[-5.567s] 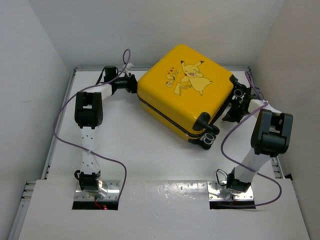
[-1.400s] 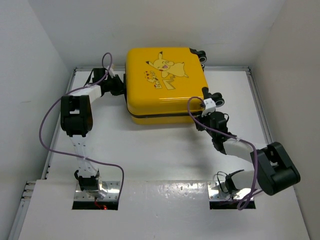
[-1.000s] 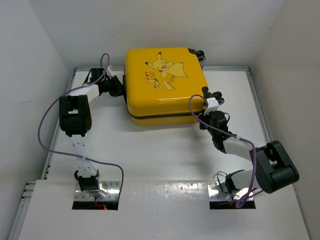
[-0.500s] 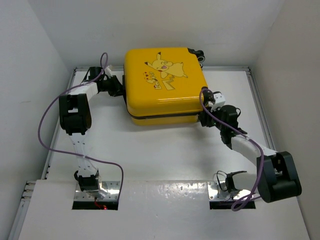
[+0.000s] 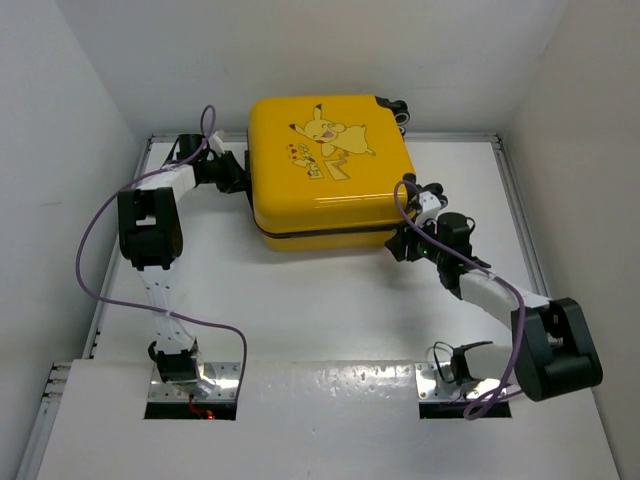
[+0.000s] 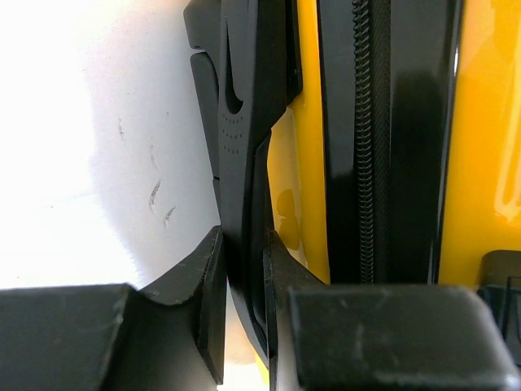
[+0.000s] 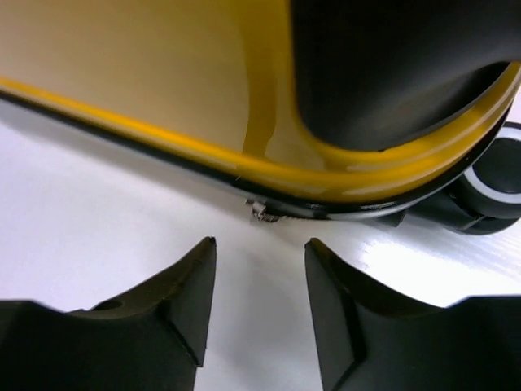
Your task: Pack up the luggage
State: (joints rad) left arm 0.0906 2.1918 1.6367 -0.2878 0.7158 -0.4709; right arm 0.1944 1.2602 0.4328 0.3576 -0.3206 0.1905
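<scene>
white table (image 5: 330, 300) bears the luggage (image 5: 330, 185), left gripper (image 6: 242, 269) clenched on it, right gripper (image 7: 260, 269) released.

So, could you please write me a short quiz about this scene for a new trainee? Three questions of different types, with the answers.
1. True or false: the luggage lies closed on the table, with its cartoon print facing up.
2. Multiple choice: what does the left end effector grip?
A) a loose garment
B) the black side handle of the luggage
C) nothing
3. Fill in the word: the right end effector is ___, with nothing between its fingers, close to the small metal tab on the zip line.

Key: 1 true; 2 B; 3 open.
</scene>
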